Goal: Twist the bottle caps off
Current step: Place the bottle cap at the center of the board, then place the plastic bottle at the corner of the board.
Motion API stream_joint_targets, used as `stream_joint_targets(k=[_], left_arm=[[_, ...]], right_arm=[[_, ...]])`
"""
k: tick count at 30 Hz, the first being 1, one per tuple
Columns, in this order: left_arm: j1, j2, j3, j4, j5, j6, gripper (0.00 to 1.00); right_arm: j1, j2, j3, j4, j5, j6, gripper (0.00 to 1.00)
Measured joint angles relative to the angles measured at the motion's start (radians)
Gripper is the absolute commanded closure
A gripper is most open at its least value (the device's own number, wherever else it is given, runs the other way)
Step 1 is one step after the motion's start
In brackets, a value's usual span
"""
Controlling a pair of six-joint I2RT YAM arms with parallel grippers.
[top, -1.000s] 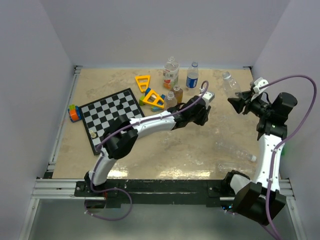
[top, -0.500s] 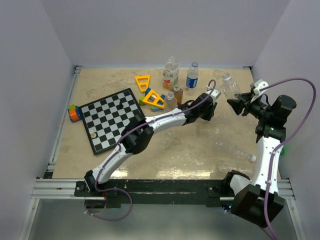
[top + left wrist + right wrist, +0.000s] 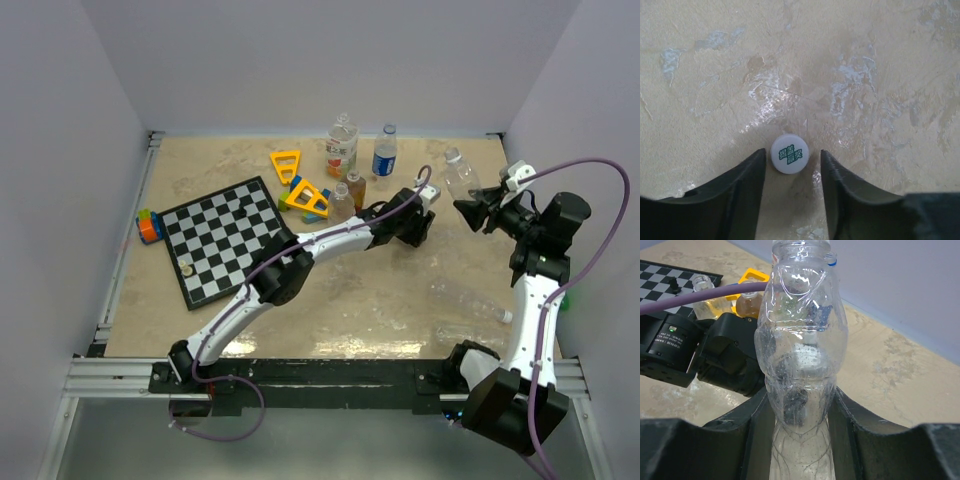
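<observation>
Left arm has stretched further away from the black-and-white chessboard (image 3: 225,240) than a second ago, and its left pincer (image 3: 792,152) has gone from pressed together to spread. The right arm has barely shifted.

Small round white plastic cap with green print (image 3: 789,155) now lies flat on the beige tabletop (image 3: 350,290), well right of the chessboard. It sits between the parted left fingers with a sliver of gap each side, so it is released, not pinched.

Right pincer (image 3: 799,405) is pinching the crumpled clear plastic bottle (image 3: 800,330) round its lower body, held up off the tabletop, further right of the chessboard again. A clear ring shows at the neck; the mouth is cut off at the frame edge, so I can't tell if it is bare.

Step in hand, by my read — dropping off a cap taken from the held bottle. Next move calls for lifting the left pincer straight up without nudging the cap, then setting the clear bottle down. After that comes the next capped one, probably a clear bottle lying at the front right.
</observation>
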Motion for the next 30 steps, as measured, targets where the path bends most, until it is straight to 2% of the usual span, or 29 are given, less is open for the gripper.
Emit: stream_joint_targets(k=[6,11,20,30], left_arm=[[0.000,-0.039,-0.034,-0.003,0.026,0.004,0.41],[-0.004,-0.231,-0.215,0.016,0.058,0.008,0.40],[-0.018,-0.801,-0.662,0.158,0.175,0.010,0.40],[-0.051,-1.398,-1.223,0.212,0.213,-0.014,0.38]], right_arm=[[0.000,0.000,-0.002,0.000,0.001,0.000,0.88],[0.000,-0.008,-0.006,0.000,0.003,-0.001,0.88],[-0.002,-0.024,-0.007,-0.005,-0.008,-0.018,0.87],[0.011,-0.018,-0.011,-0.109,-0.169,-0.129,0.87]])
